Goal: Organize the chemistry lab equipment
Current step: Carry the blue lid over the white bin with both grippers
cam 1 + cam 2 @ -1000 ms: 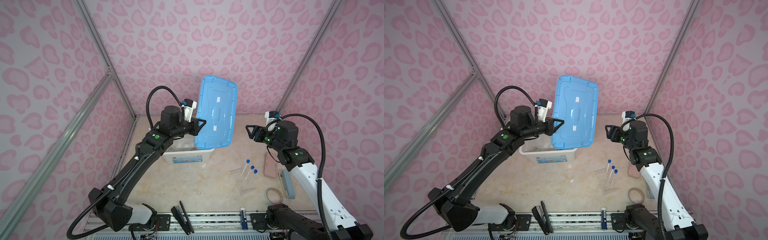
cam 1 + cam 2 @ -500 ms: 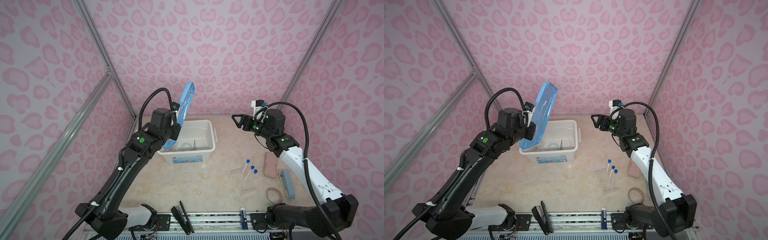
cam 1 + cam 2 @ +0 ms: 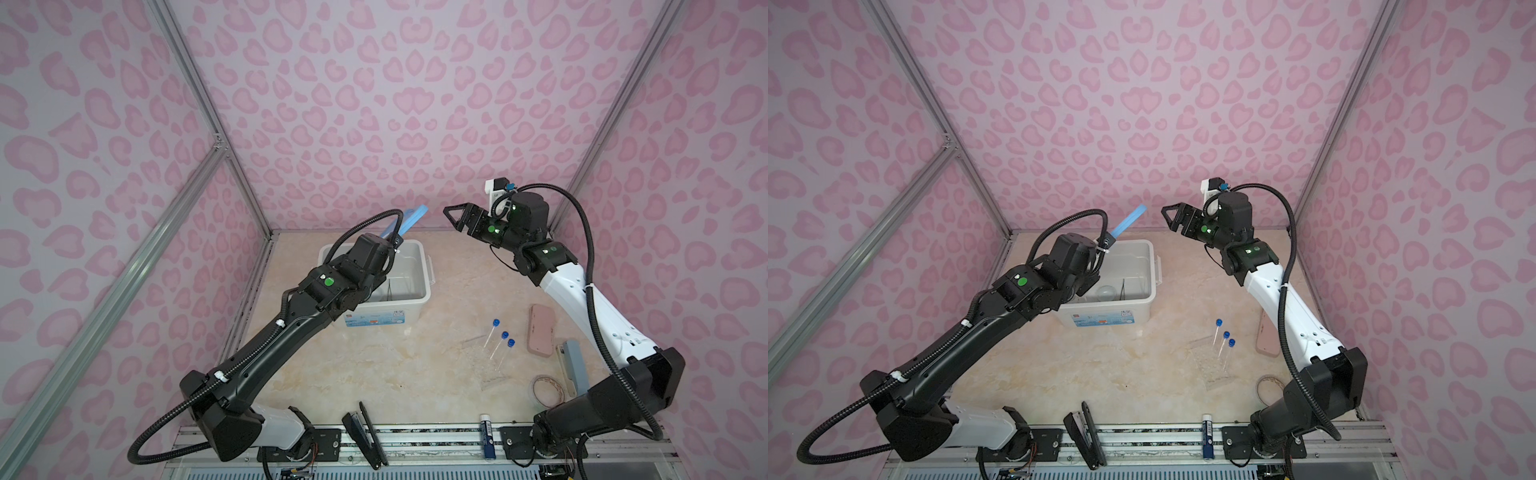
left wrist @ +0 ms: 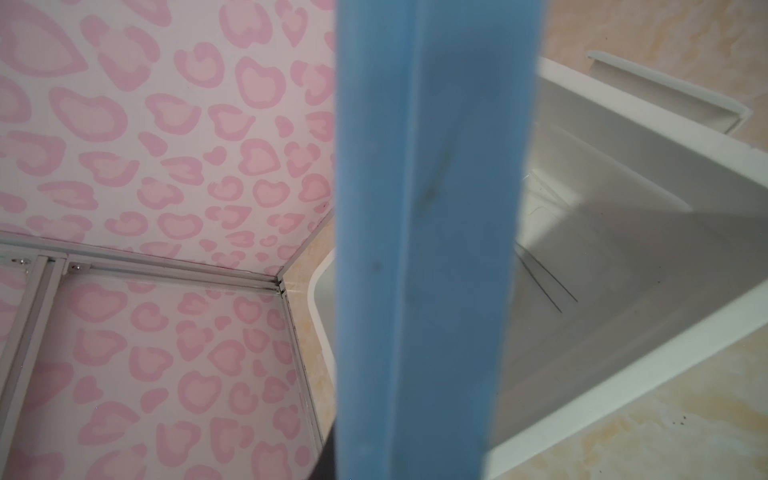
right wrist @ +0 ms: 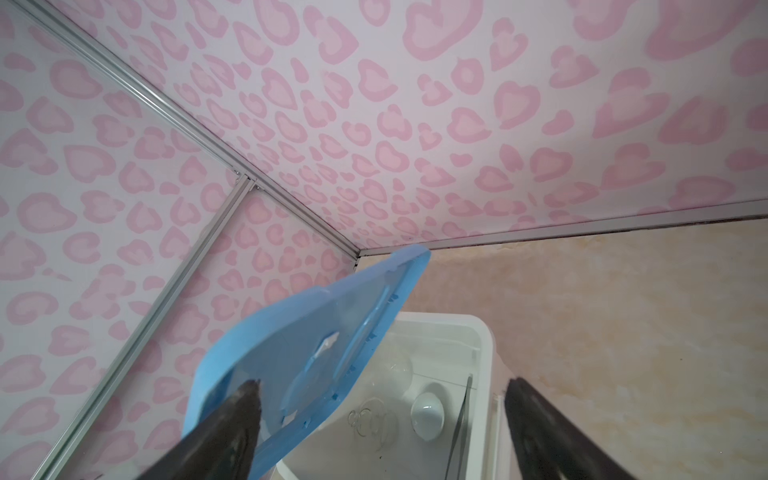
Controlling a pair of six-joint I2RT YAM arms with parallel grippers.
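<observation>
The blue lid [image 3: 409, 222] [image 3: 1127, 222] stands nearly edge-on above the far right side of the white bin [image 3: 374, 322] [image 3: 1100, 320]. My left gripper [image 3: 392, 243] is shut on the lid's lower edge, and the lid [image 4: 428, 249] runs down the middle of the left wrist view. My right gripper [image 3: 455, 216] [image 5: 382, 384] hangs open in the air, to the right of the lid and holding nothing. Inside the bin lie clear flasks [image 5: 370, 419], a white domed piece [image 5: 428, 415] and metal tweezers [image 5: 459, 424]. Three blue-capped tubes [image 3: 500, 340] [image 3: 1223, 340] sit in a clear rack [image 3: 490, 365] right of the bin.
A pink case [image 3: 542, 330], a grey block [image 3: 573, 365] and a tape roll [image 3: 548, 388] lie by the right arm's base. A black stapler [image 3: 365, 434] and a blue-and-white stick [image 3: 487, 434] rest at the front rail. Walls close in on three sides.
My left arm has swung the lid to the left, turning it edge-on and uncovering the bin. My right gripper moved up toward the back and opened wider.
</observation>
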